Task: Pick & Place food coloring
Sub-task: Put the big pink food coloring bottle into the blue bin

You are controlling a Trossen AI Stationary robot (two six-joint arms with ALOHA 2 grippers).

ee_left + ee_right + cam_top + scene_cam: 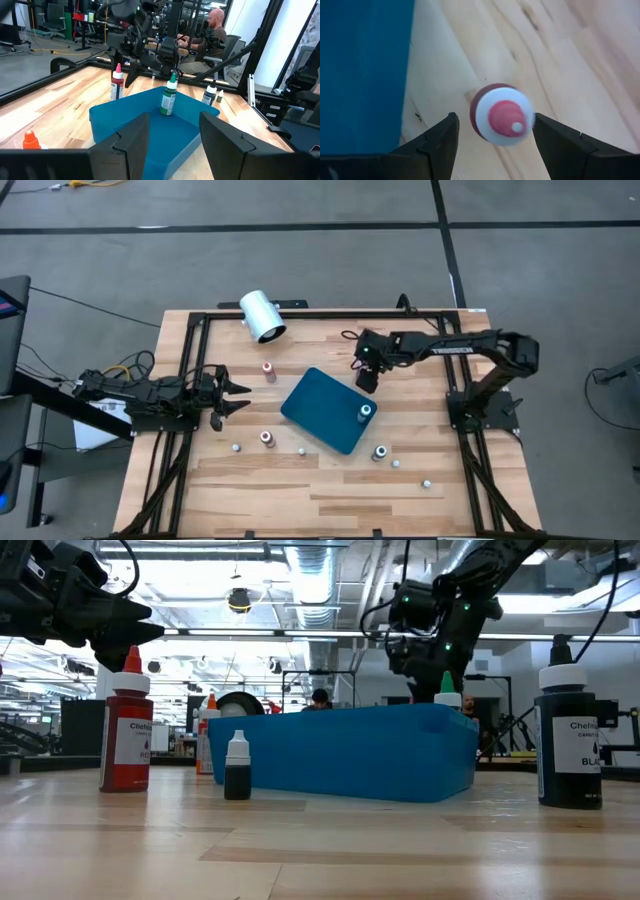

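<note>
My right gripper point(367, 377) points down beside the far right corner of the teal tray point(322, 412). It is open over a small red-topped bottle point(502, 116) standing upright on the table, with one finger on each side and no visible touch. In the high view the gripper hides that bottle. A green-topped bottle point(365, 413) stands upright inside the tray. More small bottles stand on the wood: red ones point(268, 368) point(267, 438) and dark ones point(381, 452). My left gripper point(235, 395) waits open at the table's left, facing the tray point(150, 120).
A white cylinder point(262, 315) lies on its side at the far edge. Several tiny bottles point(236, 447) point(301, 450) point(426, 482) dot the near half of the table. Black frame rails run along both sides. A person point(212, 30) sits beyond the table.
</note>
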